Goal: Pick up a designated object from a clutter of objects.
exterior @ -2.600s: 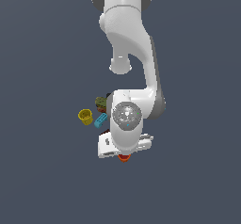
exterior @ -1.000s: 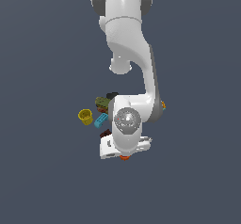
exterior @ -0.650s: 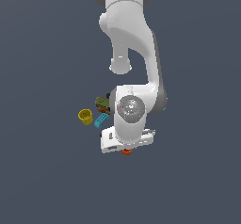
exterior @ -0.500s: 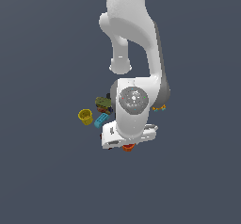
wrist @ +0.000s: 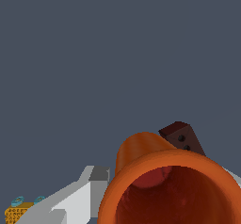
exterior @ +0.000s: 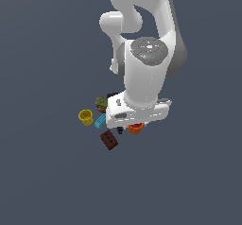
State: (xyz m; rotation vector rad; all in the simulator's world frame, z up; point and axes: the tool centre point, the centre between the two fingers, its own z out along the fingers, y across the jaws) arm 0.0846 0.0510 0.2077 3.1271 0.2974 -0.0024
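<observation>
The orange cup [exterior: 136,128] sits just under the white gripper [exterior: 135,125], at the exterior view's right edge of the clutter. In the wrist view the cup [wrist: 164,185] fills the near frame, mouth toward the camera, with a grey finger [wrist: 77,197] close along one side — so the grasp looks made, fingers clenched on the cup and only about as far apart as its body. The other finger is hidden behind the rim.

Whether the cup has left the floor I cannot tell. What seems left is to raise it well apart from the rest.

The brown block [exterior: 109,139] lies just beside it, the blue block [exterior: 100,121] and yellow cup [exterior: 85,117] further to the left, the olive lump [exterior: 101,102] beyond.
</observation>
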